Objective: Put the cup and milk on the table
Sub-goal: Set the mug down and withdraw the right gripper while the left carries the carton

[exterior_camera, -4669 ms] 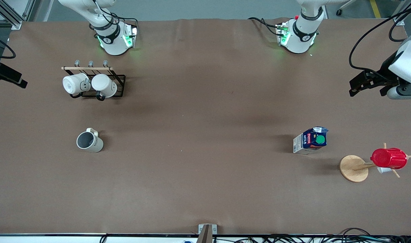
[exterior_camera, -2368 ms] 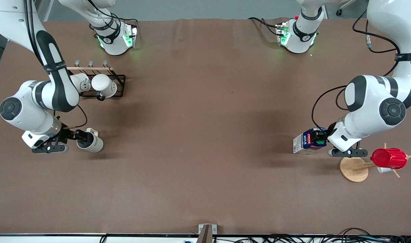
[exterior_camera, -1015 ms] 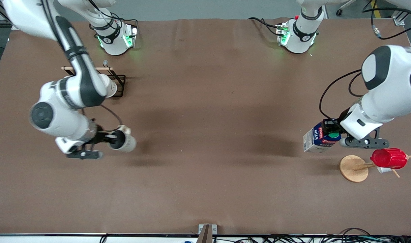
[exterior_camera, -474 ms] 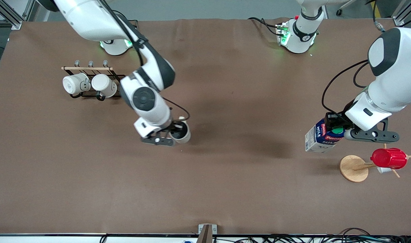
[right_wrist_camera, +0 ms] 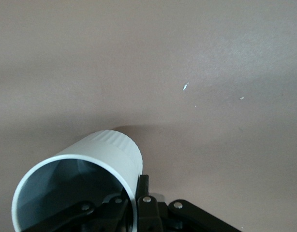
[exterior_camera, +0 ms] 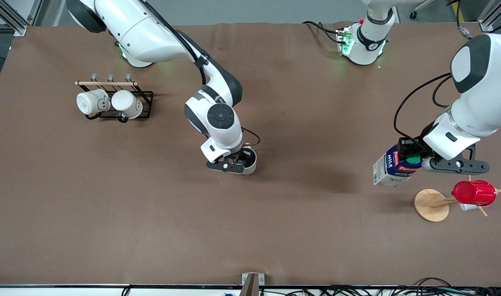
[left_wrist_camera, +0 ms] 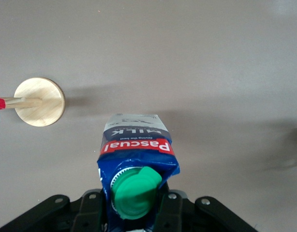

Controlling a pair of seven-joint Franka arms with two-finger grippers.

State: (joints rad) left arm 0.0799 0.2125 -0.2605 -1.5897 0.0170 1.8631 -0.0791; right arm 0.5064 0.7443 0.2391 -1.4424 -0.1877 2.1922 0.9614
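- Since the frame half a second earlier, the right gripper has carried the cream-coloured mug with a dark grey inside farther toward the table's centre; the left gripper and its carton have risen only slightly.
- Nearest the front camera, at 4 o'clock from the table's centre: a round wooden stand base whose pegs carry a red ribbed plastic cup.
- Left gripper: fingers pinch the top of the dark blue and white gable-top milk carton with a green cap, held in the air over the matte brown table, at 3 o'clock.
- Right gripper: fingers clamp the mug's rim, one inside and one outside, over the table's centre.
- Farthest, at 10 o'clock: a black wire rack with a wooden rail holding two white mugs.
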